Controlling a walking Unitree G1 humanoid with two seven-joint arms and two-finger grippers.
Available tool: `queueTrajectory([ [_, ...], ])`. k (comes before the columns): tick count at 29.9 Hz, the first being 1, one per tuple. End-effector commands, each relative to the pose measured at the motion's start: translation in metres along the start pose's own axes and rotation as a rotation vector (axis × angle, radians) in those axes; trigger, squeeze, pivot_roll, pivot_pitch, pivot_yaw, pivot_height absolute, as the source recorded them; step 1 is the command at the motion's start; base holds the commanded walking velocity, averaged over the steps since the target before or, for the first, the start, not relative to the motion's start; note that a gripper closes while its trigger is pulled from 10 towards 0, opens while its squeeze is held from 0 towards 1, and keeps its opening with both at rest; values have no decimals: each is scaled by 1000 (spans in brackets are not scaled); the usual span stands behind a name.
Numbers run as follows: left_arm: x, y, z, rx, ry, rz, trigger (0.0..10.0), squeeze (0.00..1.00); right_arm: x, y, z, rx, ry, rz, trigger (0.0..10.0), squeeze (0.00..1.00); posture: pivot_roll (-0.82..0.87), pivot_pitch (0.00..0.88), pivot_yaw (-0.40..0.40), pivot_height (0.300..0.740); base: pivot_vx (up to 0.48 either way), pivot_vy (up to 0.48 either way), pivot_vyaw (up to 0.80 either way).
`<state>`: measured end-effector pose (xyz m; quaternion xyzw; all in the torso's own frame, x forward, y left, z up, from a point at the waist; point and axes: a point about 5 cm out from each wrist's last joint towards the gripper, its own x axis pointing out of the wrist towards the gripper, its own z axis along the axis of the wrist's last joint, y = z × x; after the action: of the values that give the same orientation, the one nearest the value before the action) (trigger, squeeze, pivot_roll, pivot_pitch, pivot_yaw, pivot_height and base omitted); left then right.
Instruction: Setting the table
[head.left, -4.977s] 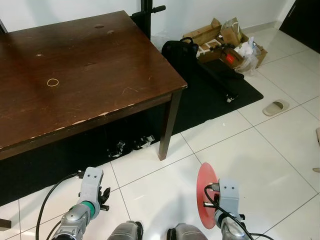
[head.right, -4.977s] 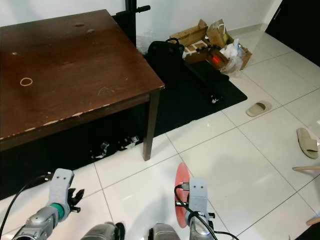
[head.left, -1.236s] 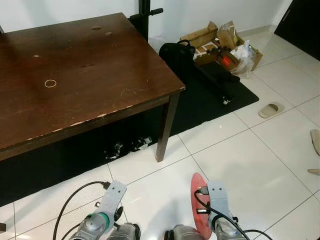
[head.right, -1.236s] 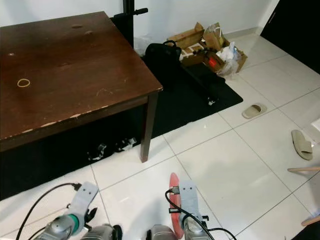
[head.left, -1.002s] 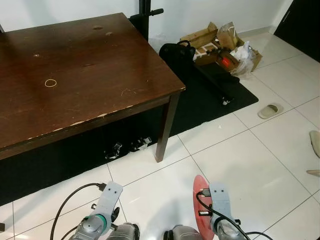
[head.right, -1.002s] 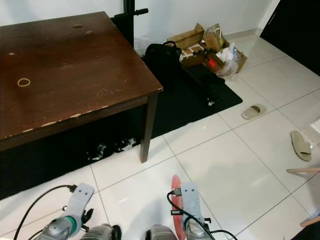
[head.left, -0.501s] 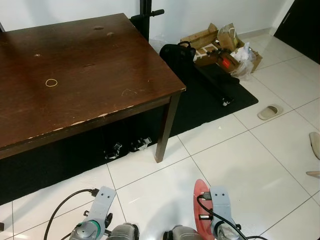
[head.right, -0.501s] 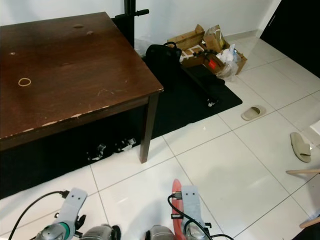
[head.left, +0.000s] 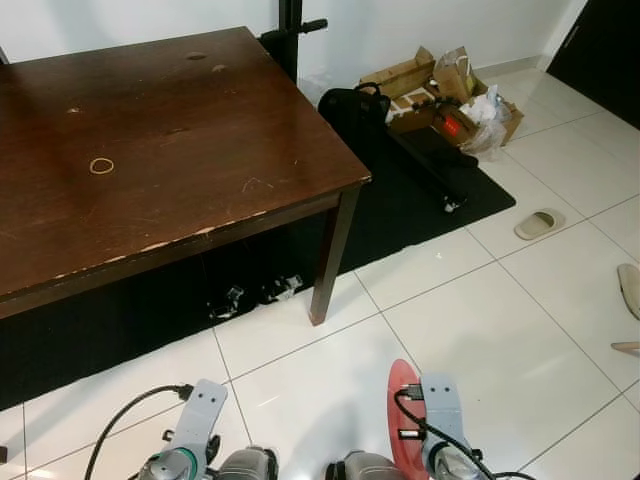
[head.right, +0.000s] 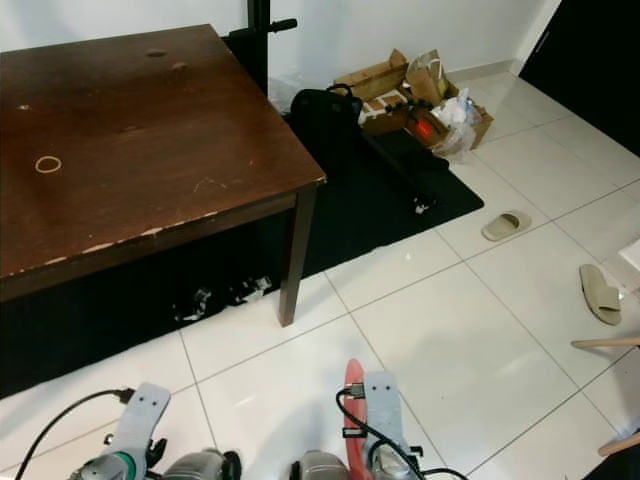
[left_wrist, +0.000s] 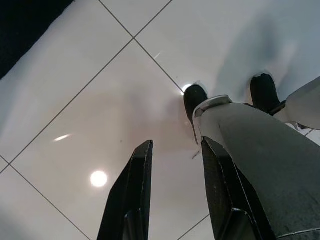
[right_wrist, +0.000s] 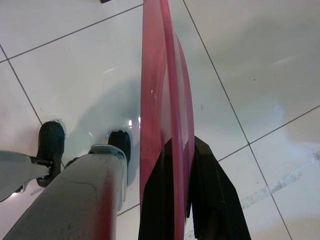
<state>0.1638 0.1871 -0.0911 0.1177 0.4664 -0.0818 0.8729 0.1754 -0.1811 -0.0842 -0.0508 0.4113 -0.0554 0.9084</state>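
right wrist view shows the right end effector (right_wrist: 181, 150) clamping a red plate (right_wrist: 162, 100) edge-on; left end effector (left_wrist: 172, 150) empty, parted.

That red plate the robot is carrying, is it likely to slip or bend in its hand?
The red plate keeps a straight edge, so it is probably stiff. The right hand pinches only its rim, on edge, and the surface looks glossy, so it might slip. It looks thin, likely light.
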Motion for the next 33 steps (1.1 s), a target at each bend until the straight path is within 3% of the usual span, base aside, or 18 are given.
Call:
queueTrajectory([
  [1,-2,-2,-10,4,42,-7,10000,0,0,-1,-1,11,3,-4,10000,0,-51,0,-2,740,0,0,0],
  [13,-2,1,-9,9,42,-2,10000,0,0,0,0,-9,-11,0,10000,0,-81,0,-2,740,0,0,0],
  [24,-1,8,-4,27,22,7,10000,0,-3,-18,-9,-6,-2,-42,10000,0,-86,0,16,740,0,0,0],
  [33,1,9,10,34,-16,5,10000,0,-1,-11,-1,0,-23,-24,10000,0,-75,0,21,740,0,0,0],
])
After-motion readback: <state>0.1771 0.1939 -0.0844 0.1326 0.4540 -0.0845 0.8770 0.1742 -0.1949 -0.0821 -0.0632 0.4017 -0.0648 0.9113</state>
